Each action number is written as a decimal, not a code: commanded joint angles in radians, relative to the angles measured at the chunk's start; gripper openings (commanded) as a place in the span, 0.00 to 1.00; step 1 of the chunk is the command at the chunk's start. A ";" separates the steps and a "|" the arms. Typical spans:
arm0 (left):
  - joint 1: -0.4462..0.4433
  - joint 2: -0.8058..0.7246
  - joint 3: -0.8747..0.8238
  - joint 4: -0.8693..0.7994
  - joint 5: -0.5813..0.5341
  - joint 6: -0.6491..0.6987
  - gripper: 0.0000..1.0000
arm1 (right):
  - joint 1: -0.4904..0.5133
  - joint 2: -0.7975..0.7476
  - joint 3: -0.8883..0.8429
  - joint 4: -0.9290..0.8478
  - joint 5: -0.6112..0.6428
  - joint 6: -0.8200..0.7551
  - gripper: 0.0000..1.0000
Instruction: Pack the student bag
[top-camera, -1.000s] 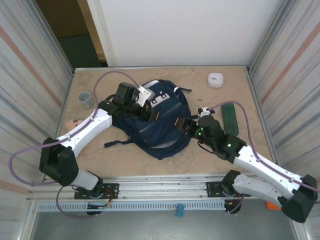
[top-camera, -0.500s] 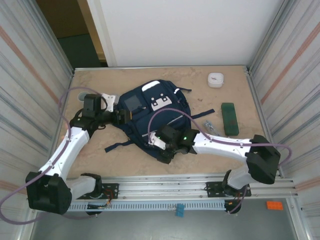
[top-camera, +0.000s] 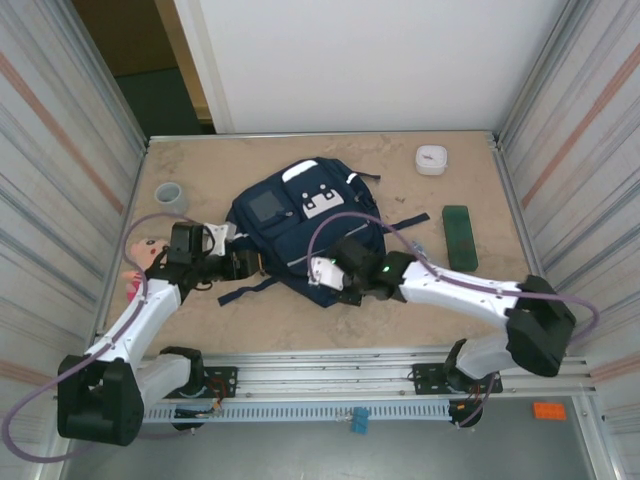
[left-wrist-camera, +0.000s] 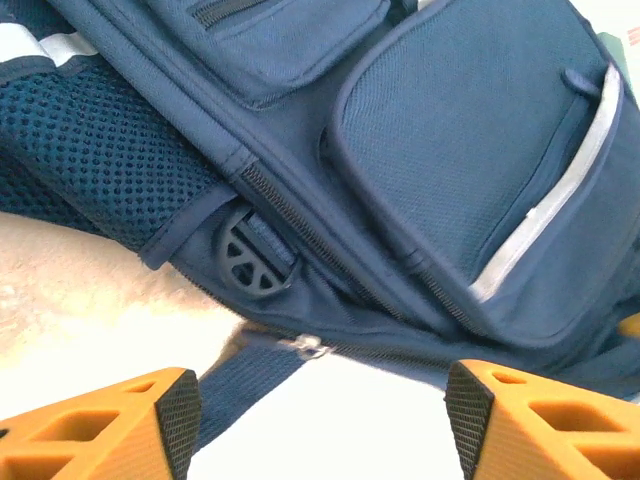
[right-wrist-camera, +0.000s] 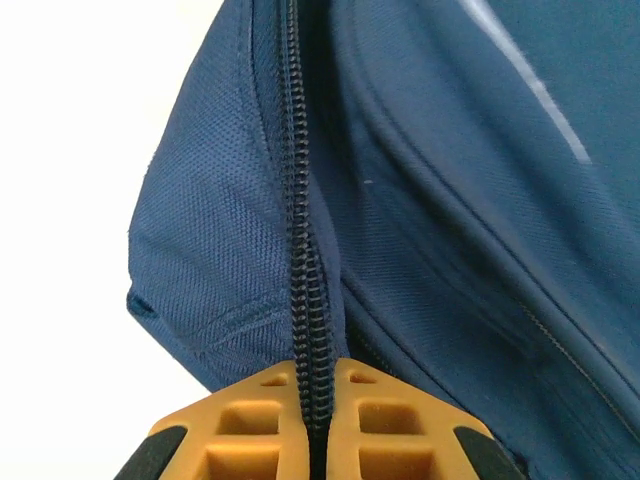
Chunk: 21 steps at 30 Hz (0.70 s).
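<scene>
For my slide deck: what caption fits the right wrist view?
Right gripper shut on the zipper of the navy student bag.

Navy student bag (top-camera: 290, 232) lies flat, front pockets up; top facing away.

No lettering can be read.
The large navy blue fabric backpack (top-camera: 300, 235) carries white-grey patches (top-camera: 322, 204) near its top. In the top view they bear dark marks too small to make out as letters or numbers. The thin pale stripe (left-wrist-camera: 545, 225) across its front pocket is plain in the left wrist view. The small white round container (top-camera: 431, 159) beyond the backpack has a pinkish mark on its lid, too blurred to read.
</scene>
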<state>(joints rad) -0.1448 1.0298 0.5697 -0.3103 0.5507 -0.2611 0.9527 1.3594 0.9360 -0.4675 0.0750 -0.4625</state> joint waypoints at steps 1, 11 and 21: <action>0.005 -0.036 -0.060 0.150 0.071 -0.012 0.66 | -0.085 -0.108 0.082 -0.035 -0.094 -0.055 0.00; -0.127 -0.034 -0.187 0.401 -0.001 0.036 0.62 | -0.185 -0.135 0.162 -0.077 -0.185 -0.087 0.00; -0.199 0.176 -0.200 0.735 0.019 0.043 0.45 | -0.195 -0.143 0.164 -0.079 -0.207 -0.076 0.00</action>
<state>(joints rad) -0.3393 1.1854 0.3771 0.2699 0.5571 -0.2462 0.7685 1.2602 1.0439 -0.5858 -0.1001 -0.5354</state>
